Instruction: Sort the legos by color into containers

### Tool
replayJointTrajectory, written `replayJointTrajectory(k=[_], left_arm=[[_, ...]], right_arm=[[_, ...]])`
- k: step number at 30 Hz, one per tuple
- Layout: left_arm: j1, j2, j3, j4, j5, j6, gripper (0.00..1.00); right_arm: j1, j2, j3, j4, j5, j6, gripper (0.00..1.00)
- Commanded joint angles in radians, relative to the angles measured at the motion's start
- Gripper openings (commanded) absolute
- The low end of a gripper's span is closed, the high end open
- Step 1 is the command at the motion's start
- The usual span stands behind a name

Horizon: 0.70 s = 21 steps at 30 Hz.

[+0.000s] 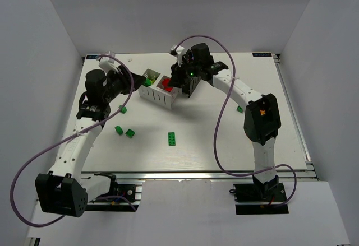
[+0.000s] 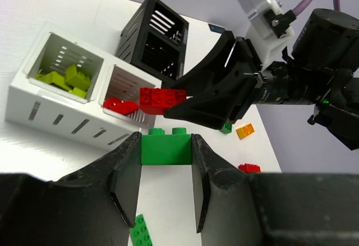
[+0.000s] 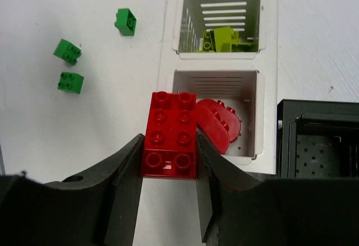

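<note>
Pinching green brick, left hand; right hand, red brick; white container's lime bricks.

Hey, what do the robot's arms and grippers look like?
The left arm and right arm have white links and bulky black joints. A purple cable loops along each. The left gripper and right gripper have matte black, wedge-shaped fingers.

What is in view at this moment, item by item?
white container: one, white, mid-table
black container: one, black, beside the white one
lime bricks: several, lime, one white-container compartment
red pieces: at least two, red, the other compartment
green bricks: at least five, green, loose on table
orange brick: one, orange, table near black container
loose red brick: one, red, near the orange one
left gripper: one, black, shut on green brick
right gripper: one, black, shut on red brick
</note>
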Motion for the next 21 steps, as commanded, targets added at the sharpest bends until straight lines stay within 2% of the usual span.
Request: replayJointTrajectory(k=[1, 10, 15, 18, 19, 21], left_arm=[[0.001, -0.058, -0.021, -0.080, -0.055, 0.039, 0.00], [-0.001, -0.146, -0.102, -0.106, -0.106, 0.053, 0.00], [-0.001, -0.172, -0.119, -0.123, -0.115, 0.068, 0.00], [-0.001, -0.183, -0.122, -0.131, -0.114, 0.073, 0.00], [0.001, -0.187, -0.122, -0.131, -0.109, 0.073, 0.00], [-0.001, -0.189, -0.119, -0.131, -0.101, 0.073, 0.00]], right_arm=[[0.009, -0.011, 0.054, -0.026, 0.048, -0.086, 0.00], [0.041, 0.006, 0.047, -0.051, 0.136, -0.171, 0.00], [0.046, 0.034, 0.064, -0.058, 0.174, -0.190, 0.04], [0.046, 0.044, 0.070, -0.052, 0.185, -0.195, 0.14], [0.047, 0.047, 0.070, -0.051, 0.189, -0.196, 0.22], [0.046, 0.054, 0.073, -0.048, 0.191, -0.196, 0.30]])
